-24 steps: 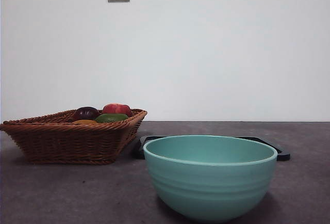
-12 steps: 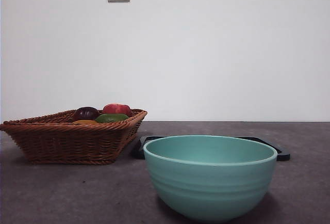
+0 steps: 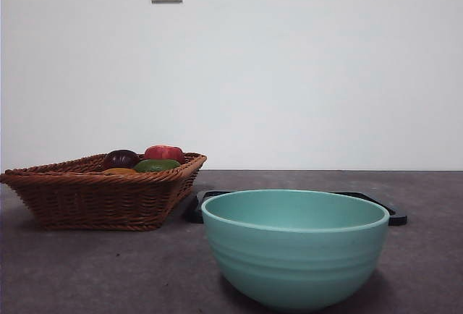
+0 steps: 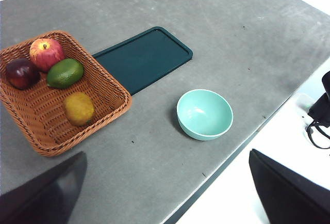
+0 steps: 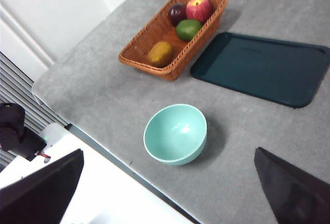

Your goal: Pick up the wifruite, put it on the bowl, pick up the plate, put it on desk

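Both hands high, wifruite (image 4: 79, 108) in basket (image 4: 107, 86)

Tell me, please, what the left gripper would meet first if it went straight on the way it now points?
Probably bare desk, between the wicker basket and the bowl. The left gripper hangs open, high above the table, so depth is uncertain.

Open worktop (image 4: 247, 33) all round bowl (image 4: 204, 114). Flat dark tray (image 4: 143, 58) between bowl and wicker basket (image 4: 105, 87), touching the basket's side. Wifruite (image 4: 79, 108) apart from green fruit (image 4: 65, 73), apple (image 4: 46, 53) and dark fruit (image 4: 21, 73); reachable from above.
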Controlling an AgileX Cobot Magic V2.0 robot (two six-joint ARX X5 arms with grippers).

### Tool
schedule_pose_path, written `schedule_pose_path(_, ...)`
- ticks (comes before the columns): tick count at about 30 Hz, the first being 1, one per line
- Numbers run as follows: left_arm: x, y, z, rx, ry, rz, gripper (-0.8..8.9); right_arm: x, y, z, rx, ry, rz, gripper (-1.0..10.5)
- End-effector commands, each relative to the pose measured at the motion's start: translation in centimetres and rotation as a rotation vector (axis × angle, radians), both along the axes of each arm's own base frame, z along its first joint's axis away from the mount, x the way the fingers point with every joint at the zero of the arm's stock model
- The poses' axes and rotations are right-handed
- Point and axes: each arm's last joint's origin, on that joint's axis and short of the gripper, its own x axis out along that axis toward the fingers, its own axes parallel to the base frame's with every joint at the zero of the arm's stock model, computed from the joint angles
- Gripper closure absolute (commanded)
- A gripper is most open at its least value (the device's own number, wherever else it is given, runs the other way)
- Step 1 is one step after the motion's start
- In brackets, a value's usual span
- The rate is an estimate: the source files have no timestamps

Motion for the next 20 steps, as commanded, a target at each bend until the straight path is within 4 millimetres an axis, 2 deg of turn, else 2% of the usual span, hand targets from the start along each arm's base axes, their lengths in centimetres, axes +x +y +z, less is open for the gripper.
schedule_pose_path(1,-0.10,0.04,0.49,-0.008,-0.028,-0.018,3.39,-0.24,-0.21,0.57,0.024,-0.021,0.005,3.5)
schedule_pose_path(3,-0.10,0.04,0.49,-0.008,-0.028,-0.018,4.83,-0.25,-0.22,0.55,0.023,-0.020,0.005,3.9)
schedule_pose_path(4,-0.10,0.04,0.49,-0.008,-0.028,-0.018,5.91,-0.25,-0.22,0.55,0.023,-0.020,0.005,4.7)
schedule_pose_path(6,-0.10,0.04,0.49,-0.008,-0.028,-0.017,8.23,-0.25,-0.22,0.55,0.023,-0.019,0.005,7.6)
schedule_pose_path(7,-0.10,0.04,0.49,-0.008,-0.028,-0.017,7.94,-0.25,-0.22,0.55,0.022,-0.020,0.005,9.3)
schedule_pose_path(8,-0.10,0.04,0.49,-0.008,-0.027,-0.017,7.98,-0.25,-0.22,0.55,0.021,-0.022,0.006,9.4)
schedule_pose_path(20,-0.10,0.04,0.49,-0.008,-0.027,-0.017,7.95,-0.25,-0.22,0.55,0.021,-0.022,0.006,9.3)
